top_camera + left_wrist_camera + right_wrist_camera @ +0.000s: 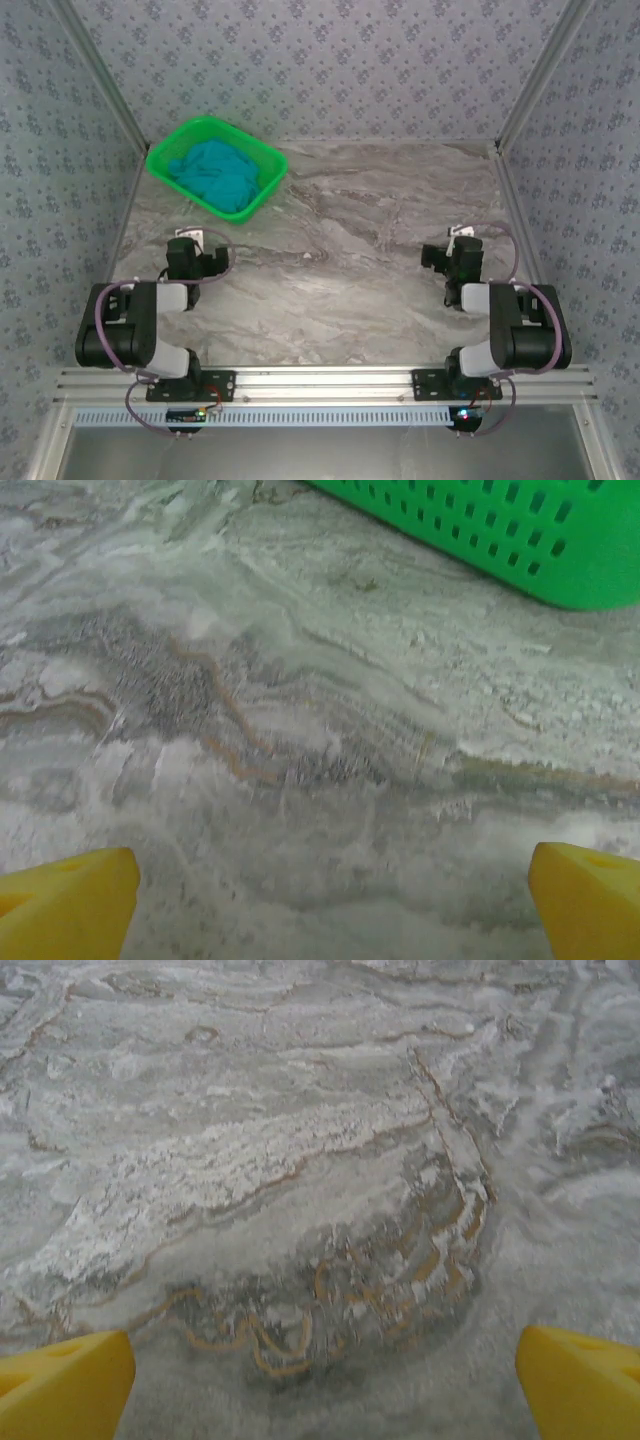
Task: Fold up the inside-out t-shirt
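The teal t-shirt lies bunched up inside a bright green mesh basket at the back left of the marble table. My left gripper rests near the table's front left, a short way in front of the basket, open with bare marble between its yellow fingertips. The basket wall shows at the top right of the left wrist view. On the front right my right gripper is open too, its yellow fingertips far apart over bare marble.
Patterned walls with metal corner posts close in the table on three sides. An aluminium rail carrying both arm bases runs along the near edge. Marble tabletop stretches between the grippers and to the basket's right.
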You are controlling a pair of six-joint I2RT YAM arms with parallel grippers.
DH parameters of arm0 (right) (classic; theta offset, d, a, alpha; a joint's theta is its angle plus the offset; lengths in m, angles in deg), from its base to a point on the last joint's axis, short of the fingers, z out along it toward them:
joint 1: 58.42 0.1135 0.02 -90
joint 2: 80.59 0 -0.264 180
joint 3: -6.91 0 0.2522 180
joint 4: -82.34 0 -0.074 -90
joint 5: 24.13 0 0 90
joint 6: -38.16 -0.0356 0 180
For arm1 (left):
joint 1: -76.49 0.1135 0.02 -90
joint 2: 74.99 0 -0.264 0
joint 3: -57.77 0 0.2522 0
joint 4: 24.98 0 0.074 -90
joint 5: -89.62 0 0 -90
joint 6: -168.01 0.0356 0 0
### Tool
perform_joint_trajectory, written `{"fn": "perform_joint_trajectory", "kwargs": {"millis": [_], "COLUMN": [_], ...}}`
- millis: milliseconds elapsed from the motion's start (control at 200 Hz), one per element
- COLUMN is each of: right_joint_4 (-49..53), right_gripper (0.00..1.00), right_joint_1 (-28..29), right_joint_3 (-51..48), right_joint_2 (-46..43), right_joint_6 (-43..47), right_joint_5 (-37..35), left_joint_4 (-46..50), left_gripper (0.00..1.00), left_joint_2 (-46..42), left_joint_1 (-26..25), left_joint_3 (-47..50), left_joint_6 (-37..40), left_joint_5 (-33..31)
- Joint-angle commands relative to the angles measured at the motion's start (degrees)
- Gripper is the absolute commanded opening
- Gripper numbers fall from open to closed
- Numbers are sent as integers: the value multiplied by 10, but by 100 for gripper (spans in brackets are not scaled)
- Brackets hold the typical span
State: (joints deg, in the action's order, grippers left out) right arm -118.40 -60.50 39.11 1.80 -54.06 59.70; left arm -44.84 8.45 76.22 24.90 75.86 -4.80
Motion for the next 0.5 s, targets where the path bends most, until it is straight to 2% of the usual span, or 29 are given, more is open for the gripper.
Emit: {"fn": "perform_joint_trajectory", "kwargs": {"millis": [0,495], "right_joint_4": [-111,-110], "right_gripper": [100,100], "right_joint_1": [9,7], "right_joint_3": [41,42], "right_joint_2": [46,46], "right_joint_6": [33,32], "right_joint_5": [8,11], "left_joint_4": [-130,-129], "left_gripper": [100,100], "left_joint_2": [44,44], "left_joint_1": [10,11], "left_joint_3": [-45,-45], "left_joint_6": [15,15], "left_joint_5": [35,37]}}
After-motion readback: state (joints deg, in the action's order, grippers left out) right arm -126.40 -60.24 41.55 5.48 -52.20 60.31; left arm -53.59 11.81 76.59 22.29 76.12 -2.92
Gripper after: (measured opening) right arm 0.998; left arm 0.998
